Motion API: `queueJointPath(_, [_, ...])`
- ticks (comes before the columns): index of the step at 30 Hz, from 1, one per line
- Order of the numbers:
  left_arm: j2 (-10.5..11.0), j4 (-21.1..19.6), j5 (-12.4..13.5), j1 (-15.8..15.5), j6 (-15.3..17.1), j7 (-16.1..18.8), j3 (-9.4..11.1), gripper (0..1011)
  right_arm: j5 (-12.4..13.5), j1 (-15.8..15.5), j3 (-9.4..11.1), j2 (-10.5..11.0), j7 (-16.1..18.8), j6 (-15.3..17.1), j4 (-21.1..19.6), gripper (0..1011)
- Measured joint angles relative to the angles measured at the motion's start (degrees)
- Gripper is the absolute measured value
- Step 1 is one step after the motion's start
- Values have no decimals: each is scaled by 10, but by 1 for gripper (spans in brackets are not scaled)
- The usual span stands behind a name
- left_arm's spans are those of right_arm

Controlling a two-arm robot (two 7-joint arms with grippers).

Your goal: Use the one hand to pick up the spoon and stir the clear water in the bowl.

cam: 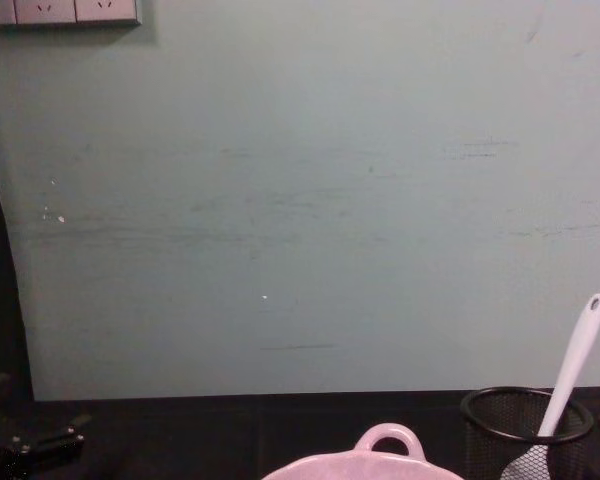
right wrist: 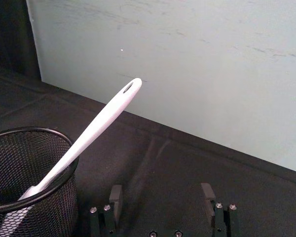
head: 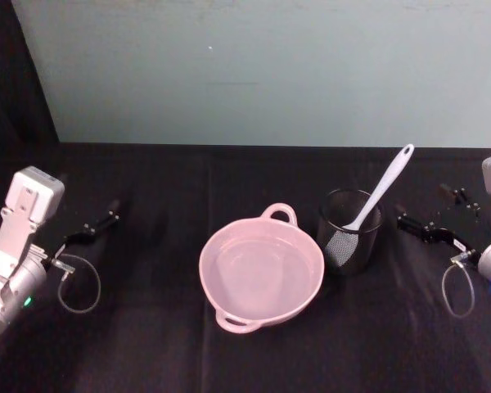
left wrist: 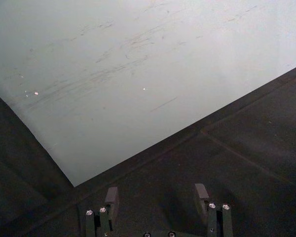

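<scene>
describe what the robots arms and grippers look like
Both arms are silver-grey. The left gripper and right gripper are black, with slim fingers fixed by small silver screws. A thin looped cable hangs at each wrist; the left wrist glows green, the right blue.

lab test bench | black-draped table (head: 147,344) | bare backdrop board (head: 270,74)
</scene>
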Motion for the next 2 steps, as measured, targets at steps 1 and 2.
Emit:
queueJointPath(1, [0,0,0,0,0,0,0,1005,0,0,0,0,0,0,0,1003])
queueJointPath(2, [0,0,0,0,0,0,0,1005,0,0,0,0,0,0,0,1002])
